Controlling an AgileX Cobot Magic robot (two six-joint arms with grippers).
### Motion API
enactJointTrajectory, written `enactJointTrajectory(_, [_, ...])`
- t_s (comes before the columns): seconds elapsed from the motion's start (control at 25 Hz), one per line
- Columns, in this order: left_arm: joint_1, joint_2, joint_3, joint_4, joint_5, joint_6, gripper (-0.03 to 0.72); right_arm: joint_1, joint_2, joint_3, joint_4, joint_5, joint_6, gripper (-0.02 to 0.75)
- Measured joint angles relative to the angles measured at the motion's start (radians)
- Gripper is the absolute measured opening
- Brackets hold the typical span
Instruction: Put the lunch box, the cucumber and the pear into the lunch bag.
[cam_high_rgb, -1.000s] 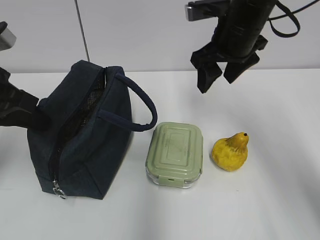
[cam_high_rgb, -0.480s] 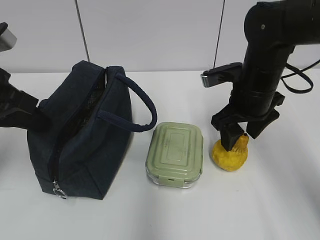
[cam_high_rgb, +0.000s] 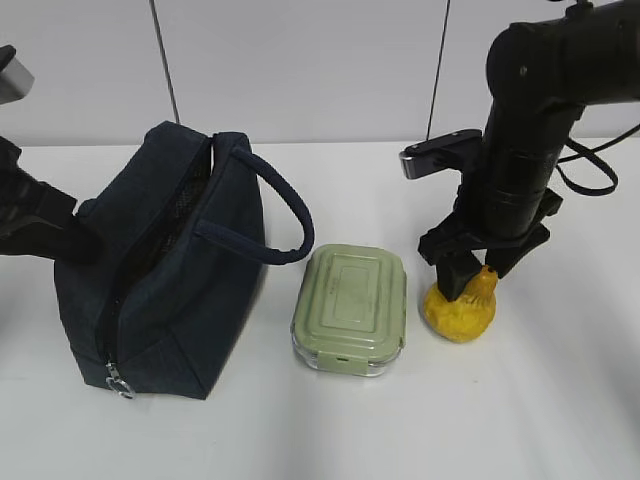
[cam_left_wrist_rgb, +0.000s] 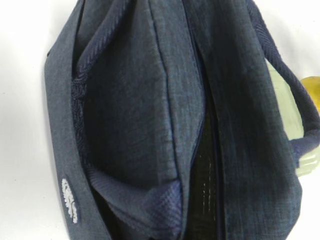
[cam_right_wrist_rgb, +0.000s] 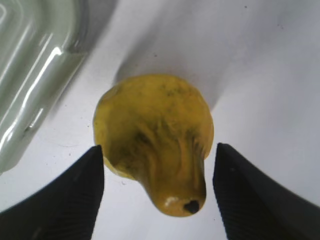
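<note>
The navy lunch bag (cam_high_rgb: 170, 280) stands at the left with its top zipper open; it fills the left wrist view (cam_left_wrist_rgb: 150, 100). The sage-green lunch box (cam_high_rgb: 350, 308) lies to the right of it on the table, and the yellow pear (cam_high_rgb: 458, 312) lies to the right of the box. My right gripper (cam_high_rgb: 475, 272) is open and low over the pear (cam_right_wrist_rgb: 155, 130), one finger on each side of its neck, not touching. My left gripper (cam_high_rgb: 45, 225) is against the bag's left side; its fingers are hidden. The cucumber is out of view.
The bag's looped handle (cam_high_rgb: 280, 215) arches toward the lunch box. The metal zipper pull (cam_high_rgb: 117, 380) hangs at the bag's front corner. The lunch box edge (cam_right_wrist_rgb: 30, 65) lies close to the left of my right fingers. A white table (cam_high_rgb: 560, 400) holds it all.
My right gripper came down from high at the back to the pear, and in the last half second sank a little lower around its neck. The bag, lunch box and left arm have not moved.
</note>
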Motion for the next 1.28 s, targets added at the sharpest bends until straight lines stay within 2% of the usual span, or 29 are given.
enactJointTrajectory(0.04, [0.0, 0.0, 0.0, 0.0, 0.0, 0.0, -0.015, 0.0, 0.0, 0.001, 0.0, 0.0, 0.0, 0.487])
enactJointTrajectory(0.2, [0.0, 0.0, 0.0, 0.0, 0.0, 0.0, -0.015, 0.0, 0.001, 0.001, -0.009, 0.017, 0.002, 0.303])
enactJointTrajectory(0.28, [0.0, 0.0, 0.0, 0.0, 0.0, 0.0, -0.015, 0.0, 0.001, 0.001, -0.014, 0.021, 0.002, 0.244])
enactJointTrajectory(0.48, [0.0, 0.0, 0.0, 0.0, 0.001, 0.0, -0.015, -0.001, -0.054, 0.001, -0.056, 0.027, 0.027, 0.209])
enactJointTrajectory(0.6, [0.0, 0.0, 0.0, 0.0, 0.001, 0.0, -0.015, -0.002, -0.149, -0.033, -0.023, 0.022, 0.015, 0.207])
enactJointTrajectory(0.72, [0.0, 0.0, 0.0, 0.001, 0.0, 0.0, -0.015, 0.014, -0.24, -0.101, 0.143, -0.008, -0.08, 0.206])
enactJointTrajectory(0.84, [0.0, 0.0, 0.0, 0.001, 0.0, 0.0, -0.015, 0.053, -0.28, -0.175, 0.445, -0.047, -0.289, 0.206])
enactJointTrajectory(0.96, [0.0, 0.0, 0.0, 0.001, 0.0, 0.0, -0.015, 0.123, -0.27, -0.224, 0.665, -0.1, -0.449, 0.206])
enactJointTrajectory(1.08, [0.0, 0.0, 0.0, 0.001, 0.0, 0.0, -0.015, 0.19, -0.223, -0.251, 0.741, -0.162, -0.515, 0.205])
enactJointTrajectory(1.28, [0.0, 0.0, 0.0, 0.001, 0.001, 0.0, -0.015, 0.238, -0.096, -0.254, 0.751, -0.225, -0.537, 0.205])
